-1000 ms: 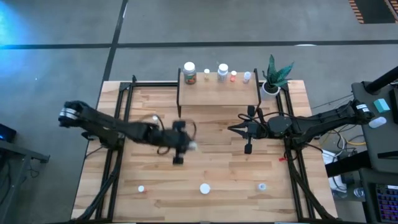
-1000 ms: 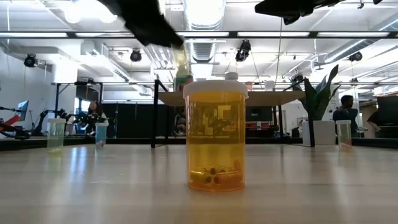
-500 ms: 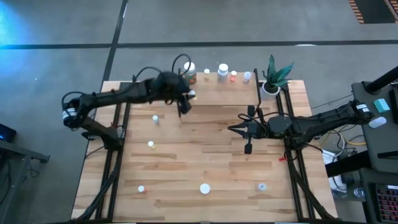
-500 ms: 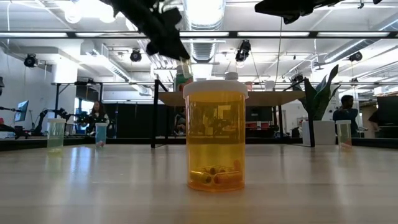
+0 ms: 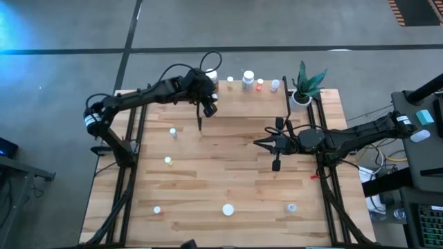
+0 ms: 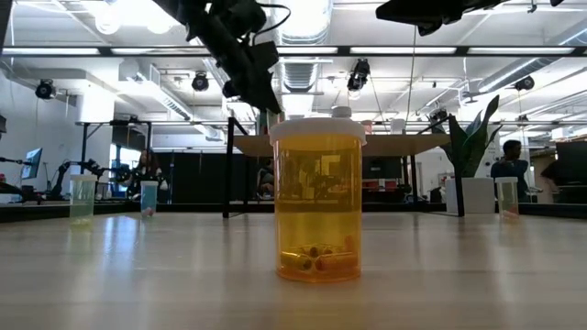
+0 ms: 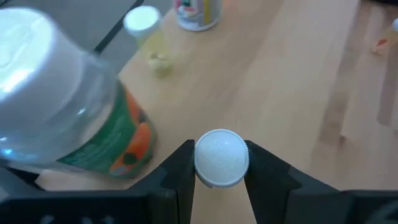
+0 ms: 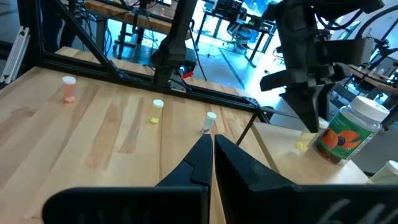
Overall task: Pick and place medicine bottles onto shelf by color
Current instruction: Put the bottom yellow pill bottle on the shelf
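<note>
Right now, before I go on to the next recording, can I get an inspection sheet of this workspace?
Surface: wood-plank table, bare in the middle.
Job's things: shelf at the far edge with several bottles; large green-and-orange-labelled bottle at its left end; small vials scattered on the table; yellow bottle near the front edge.
Clutter: potted plant beside the shelf.
Grippers: left gripper over the shelf's left end, shut on a white-capped vial; right gripper shut, empty, at the table's right middle.
Cables: looped along the left arm.
Surroundings: person in the room behind.
</note>
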